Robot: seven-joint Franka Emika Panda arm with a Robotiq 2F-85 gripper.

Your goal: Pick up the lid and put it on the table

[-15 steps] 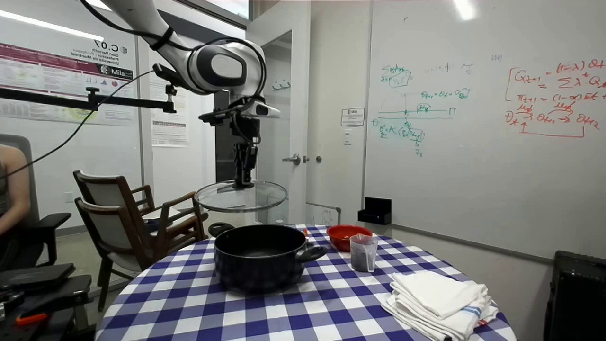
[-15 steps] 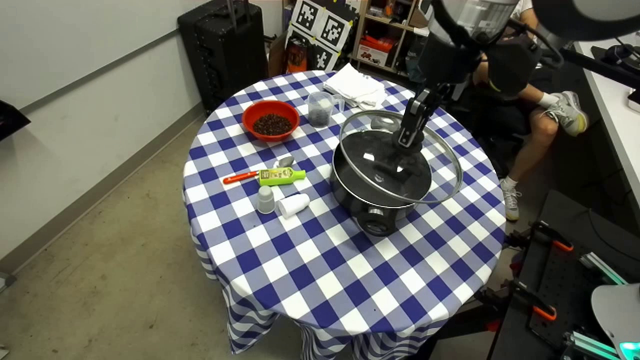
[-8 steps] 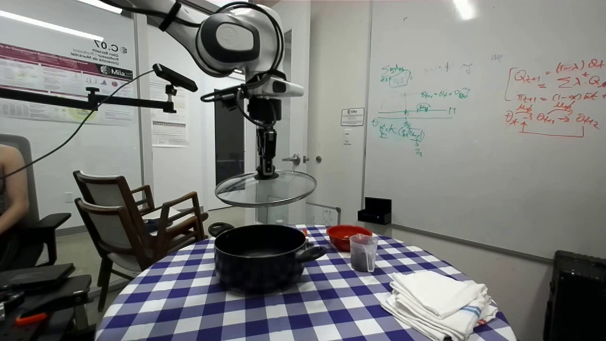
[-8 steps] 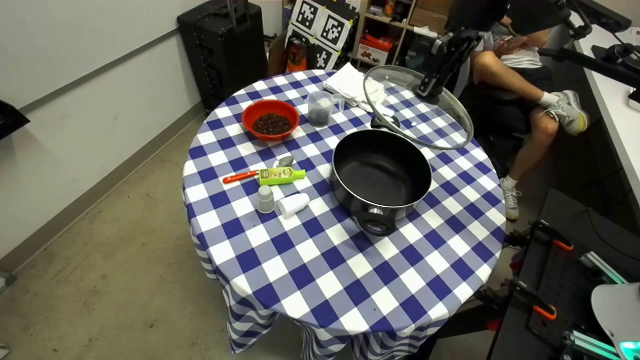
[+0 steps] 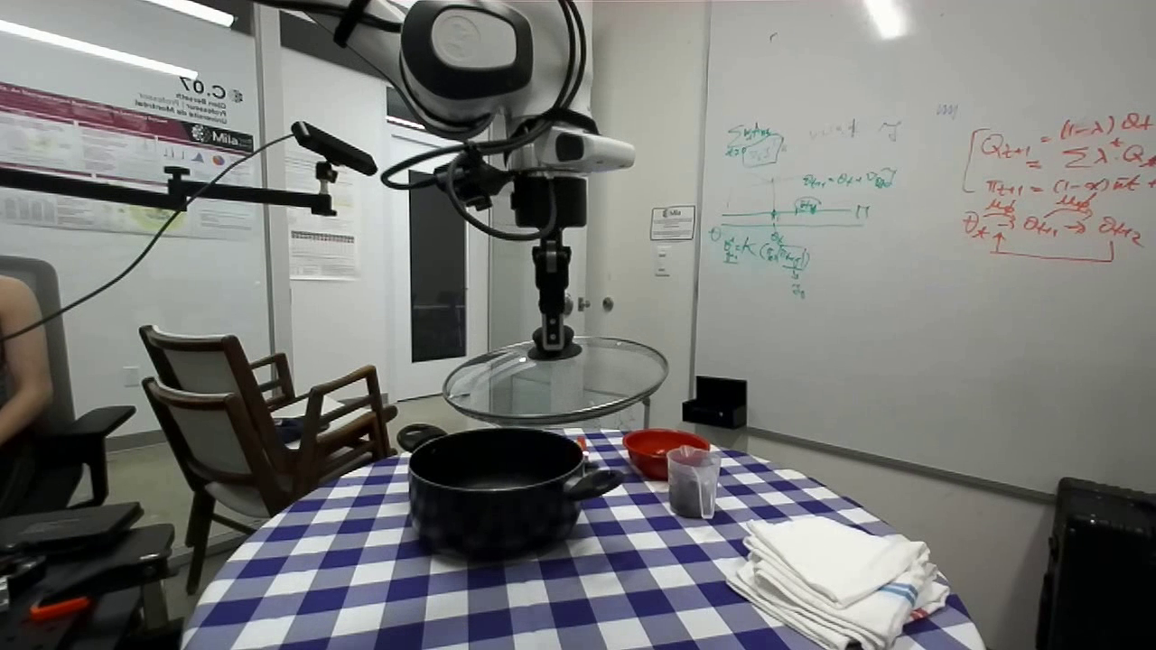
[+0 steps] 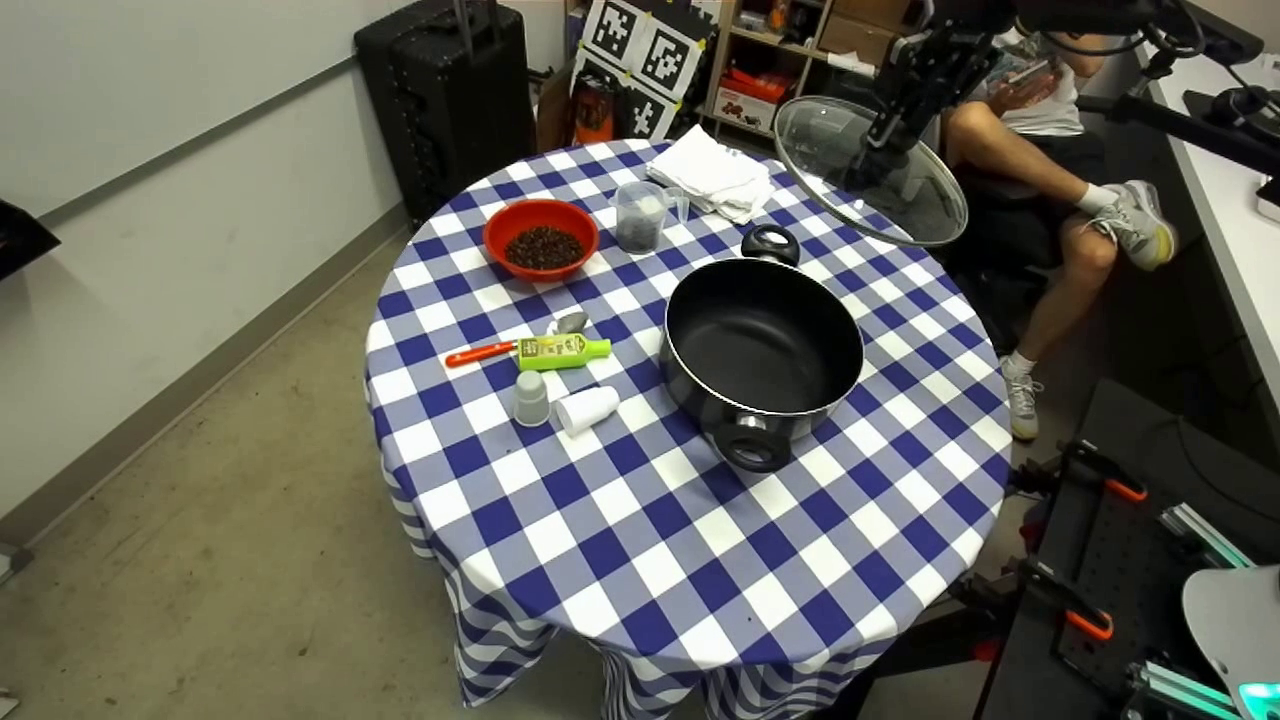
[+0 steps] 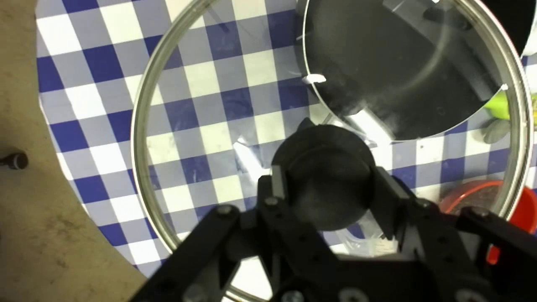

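In an exterior view the claw (image 5: 553, 339) grips the glass lid (image 5: 555, 386) by its top; the lid hangs in the air, above and to the right of the uncovered black pot (image 5: 492, 519) — apart from the checked table (image 5: 361, 596). Right of the pot and farther back are a red bowl (image 5: 650, 456) and a clear measuring cup (image 5: 694, 487) with something dark in its lower part; folded white cloths (image 5: 826, 569) lie near right.

In an exterior view the bowl's load shows: a layer of small dark brown bits (image 6: 545, 248). Left of the pot lie a green bottle (image 6: 565, 352) and a white container (image 6: 588, 410) on its side, with a grey container (image 6: 531, 400) standing — their contents cannot be made out. The lid is at the far right.

In the wrist view the fingers (image 7: 266, 193) press the dark knob (image 7: 329, 184) from both sides
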